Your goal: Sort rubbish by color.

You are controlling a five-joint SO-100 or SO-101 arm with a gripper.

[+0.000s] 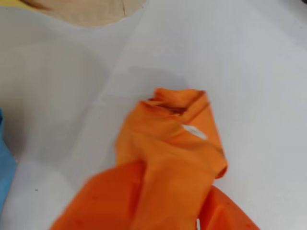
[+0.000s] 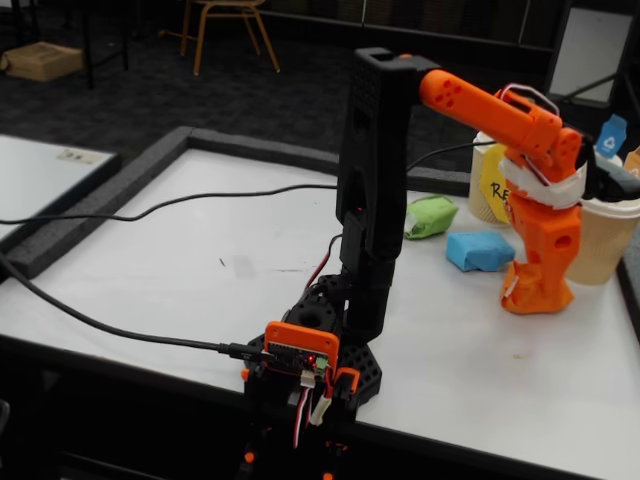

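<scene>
Sorting station, mid-task: on the left of the fixed view a black cable (image 2: 150, 208) trails across the white table (image 2: 200, 280), which sits inside a dark raised border, with dark carpet and a wooden chair (image 2: 225, 25) behind. Right of my black base, the green lump (image 2: 432, 215) and the blue lump (image 2: 480, 250) lie just beside each other, both unsorted by my reckoning. Further right, my pincer (image 2: 535, 295) stands nose-down on the tabletop before the beige cups (image 2: 605, 240) and the yellow sign (image 2: 492, 185). In the wrist view the blue lump shows at the left edge, and the orange lump (image 1: 175, 120) lies on the table right at my fingertips, a cup's rim (image 1: 91, 12) above it. Its colour blurs into my own orange fingers, but my jaws are clamped on it. I judge the step in hand to be the pick-up of the orange piece. The next move calls for a firm hold, a clean lift and a carry to the matching cup without toppling its neighbours.
</scene>
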